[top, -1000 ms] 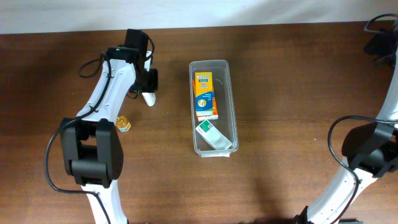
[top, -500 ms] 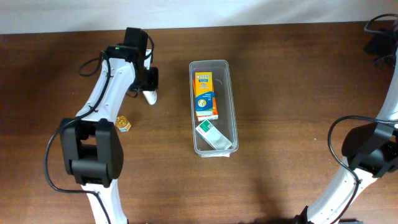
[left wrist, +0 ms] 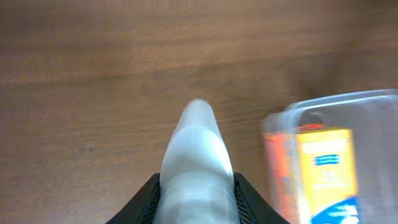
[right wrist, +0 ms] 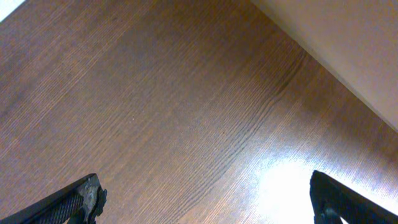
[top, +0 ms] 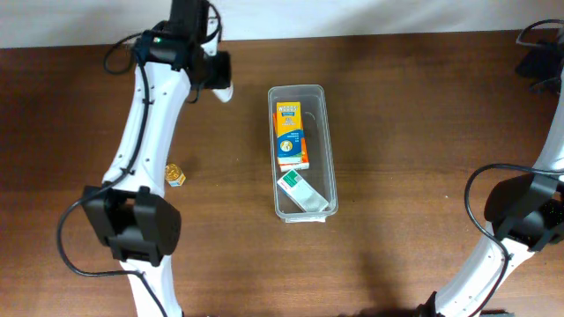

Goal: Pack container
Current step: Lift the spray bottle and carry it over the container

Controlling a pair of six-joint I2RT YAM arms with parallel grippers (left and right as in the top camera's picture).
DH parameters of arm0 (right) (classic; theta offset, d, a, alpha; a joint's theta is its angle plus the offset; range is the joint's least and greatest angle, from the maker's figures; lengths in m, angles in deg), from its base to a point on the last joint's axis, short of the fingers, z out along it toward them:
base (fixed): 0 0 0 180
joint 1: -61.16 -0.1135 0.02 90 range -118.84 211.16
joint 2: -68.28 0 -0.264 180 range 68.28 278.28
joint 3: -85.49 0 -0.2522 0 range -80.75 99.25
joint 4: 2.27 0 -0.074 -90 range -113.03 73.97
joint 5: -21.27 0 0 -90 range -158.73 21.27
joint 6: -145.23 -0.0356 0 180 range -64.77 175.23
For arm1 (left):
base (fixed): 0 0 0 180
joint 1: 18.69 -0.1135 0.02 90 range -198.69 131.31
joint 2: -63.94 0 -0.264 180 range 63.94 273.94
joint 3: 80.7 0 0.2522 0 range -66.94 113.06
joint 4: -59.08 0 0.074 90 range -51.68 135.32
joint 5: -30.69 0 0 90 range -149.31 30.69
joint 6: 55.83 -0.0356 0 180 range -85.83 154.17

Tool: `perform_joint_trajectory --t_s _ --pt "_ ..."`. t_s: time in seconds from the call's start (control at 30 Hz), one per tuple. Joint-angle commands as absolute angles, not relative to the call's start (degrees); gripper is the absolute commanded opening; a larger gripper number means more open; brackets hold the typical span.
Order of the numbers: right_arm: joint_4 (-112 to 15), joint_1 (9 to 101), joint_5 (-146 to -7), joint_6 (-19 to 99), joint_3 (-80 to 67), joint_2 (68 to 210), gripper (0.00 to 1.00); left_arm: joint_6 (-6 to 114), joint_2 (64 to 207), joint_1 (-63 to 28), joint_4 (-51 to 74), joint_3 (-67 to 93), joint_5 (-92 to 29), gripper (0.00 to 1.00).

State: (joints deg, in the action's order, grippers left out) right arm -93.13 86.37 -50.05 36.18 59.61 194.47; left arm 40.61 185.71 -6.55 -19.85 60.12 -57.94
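**Pack container: transfer of the held item, left arm**

**Overhead view.** The left gripper [top: 222,84] is clamped on a white rounded object [top: 226,92] and hangs above the table [top: 414,141]. The container [top: 318,141] lies just to the right of this gripper, apart from it, with its far short end about level with the gripper. It already holds an orange box [top: 291,136] and, at the near end, a green-and-white packet [top: 304,191]. A small gold item [top: 175,174] lies on the table well behind the gripper, toward the arm's base. The right gripper [top: 539,58] is parked at the far right edge, well apart from the container.

**Left wrist view.** The white rounded object [left wrist: 198,149] projects forward between the closed jaws. The container's rim [left wrist: 329,102] and the orange box [left wrist: 317,168] appear ahead and to the right of it. The picture is blurred, so fine detail cannot be read.

**Right wrist view.** The right gripper [right wrist: 208,202] has its fingers spread wide, with only bare table between them.

**Step in hand.** Judged as carrying the white object to the container. The next move calls for travel to the right over the rim, alignment with the bare strip beside the orange box, then descent and release.
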Motion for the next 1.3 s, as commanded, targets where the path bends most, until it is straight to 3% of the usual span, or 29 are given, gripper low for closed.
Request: perform_joint_trajectory --t_s 0.0,0.47,1.27 --pt "-93.2 86.6 -49.0 36.4 59.3 194.9 0.98 40.3 185.8 -1.6 -20.5 66.2 -56.5 0.15" --pt "-93.2 86.6 -49.0 36.4 59.3 194.9 0.98 44.9 186.1 12.6 -20.5 68.2 -56.7 0.15" --pt "-93.2 86.6 -49.0 36.4 59.3 194.9 0.98 58.2 195.4 13.9 -22.6 68.1 -56.7 0.16"
